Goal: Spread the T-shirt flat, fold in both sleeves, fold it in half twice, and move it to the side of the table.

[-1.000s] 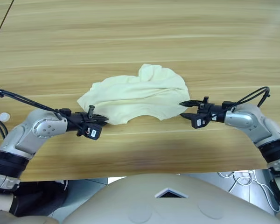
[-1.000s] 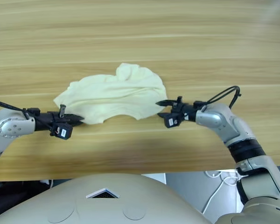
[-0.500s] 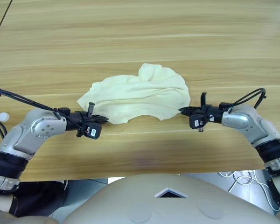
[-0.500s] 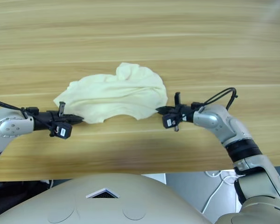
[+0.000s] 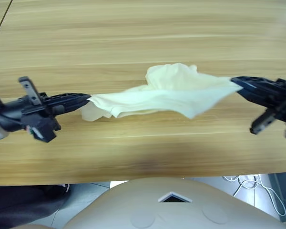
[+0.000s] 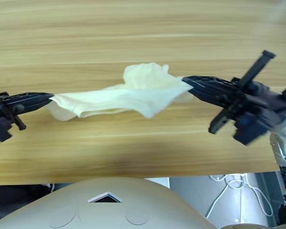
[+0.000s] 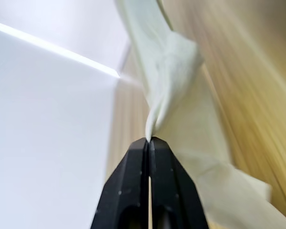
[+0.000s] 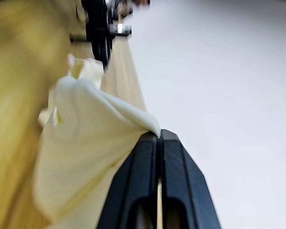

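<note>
A pale yellow T-shirt (image 5: 164, 93) hangs stretched above the wooden table (image 5: 133, 38), bunched and sagging in its middle. My left gripper (image 5: 88, 99) is shut on the T-shirt's left end, and its black fingers (image 7: 148, 157) pinch a tuft of cloth in the left wrist view. My right gripper (image 5: 233, 82) is shut on the right end of the T-shirt (image 8: 81, 152), where the fingers (image 8: 157, 148) clamp a corner. The two grippers (image 6: 186, 81) are far apart, with the T-shirt (image 6: 128, 98) taut between them.
Broad bare wood lies beyond the shirt and to both sides. The table's near edge (image 5: 143, 174) runs well below the grippers. White cables (image 5: 248, 183) lie on the floor past that edge at the right.
Both grippers closed on the T-shirt's ends, rose and pulled apart. The T-shirt left its crumpled heap on the table and now hangs stretched between them.
</note>
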Robot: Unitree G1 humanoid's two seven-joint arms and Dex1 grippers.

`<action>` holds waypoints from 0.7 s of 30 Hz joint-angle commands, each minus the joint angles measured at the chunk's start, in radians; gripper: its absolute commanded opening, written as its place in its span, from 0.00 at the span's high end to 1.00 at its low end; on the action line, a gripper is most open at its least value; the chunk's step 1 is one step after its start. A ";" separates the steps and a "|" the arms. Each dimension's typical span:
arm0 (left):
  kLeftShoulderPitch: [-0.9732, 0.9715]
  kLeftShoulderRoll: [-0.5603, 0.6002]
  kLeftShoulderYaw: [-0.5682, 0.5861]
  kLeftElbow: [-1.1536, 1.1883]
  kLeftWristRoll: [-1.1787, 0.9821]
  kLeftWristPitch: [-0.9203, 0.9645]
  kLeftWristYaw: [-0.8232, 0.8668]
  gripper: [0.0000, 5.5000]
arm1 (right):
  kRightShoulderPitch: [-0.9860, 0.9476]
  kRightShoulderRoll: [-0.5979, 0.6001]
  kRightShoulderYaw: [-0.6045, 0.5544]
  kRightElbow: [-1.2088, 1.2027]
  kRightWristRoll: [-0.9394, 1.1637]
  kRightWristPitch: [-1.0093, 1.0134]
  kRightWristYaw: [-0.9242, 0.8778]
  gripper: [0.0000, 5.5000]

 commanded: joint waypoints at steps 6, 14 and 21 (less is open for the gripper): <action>0.035 -0.046 0.257 -0.053 -0.489 0.119 -0.367 1.00 | 0.094 0.078 -0.156 -0.089 0.171 0.139 0.416 0.99; -1.231 -0.223 -0.442 1.050 0.583 0.416 -0.213 1.00 | -1.159 0.280 0.447 1.159 -1.049 0.409 -0.033 0.99; -2.068 -0.320 -0.197 1.459 0.466 0.581 0.729 1.00 | -1.951 0.355 0.229 1.563 -0.894 0.728 -0.773 0.99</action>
